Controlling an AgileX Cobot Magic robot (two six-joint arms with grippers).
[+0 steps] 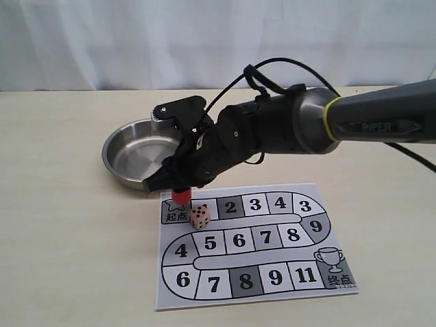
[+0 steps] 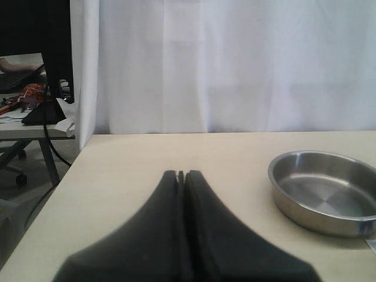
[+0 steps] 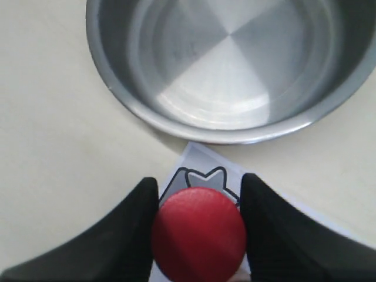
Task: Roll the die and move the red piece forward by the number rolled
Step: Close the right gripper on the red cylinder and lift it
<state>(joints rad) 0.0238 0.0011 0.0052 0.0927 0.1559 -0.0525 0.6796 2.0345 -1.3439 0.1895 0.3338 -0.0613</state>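
The red piece [image 1: 180,196] is held just above the start square at the top left corner of the paper board [image 1: 272,283]. My right gripper [image 1: 177,185] reaches down over it from the right. In the right wrist view its black fingers [image 3: 135,223] press against both sides of the red piece [image 3: 198,232], so the right gripper [image 3: 200,183] is shut on it. The die [image 1: 199,217], a tan cube with black pips, rests on the board just right of the start square. My left gripper [image 2: 181,174] hovers shut and empty over bare table.
A round steel bowl [image 1: 119,146] sits empty on the table just behind the board's top left corner, close to the right gripper; the bowl [image 2: 282,176] also shows in the left wrist view and its rim [image 3: 117,88] in the right wrist view. A white curtain hangs behind.
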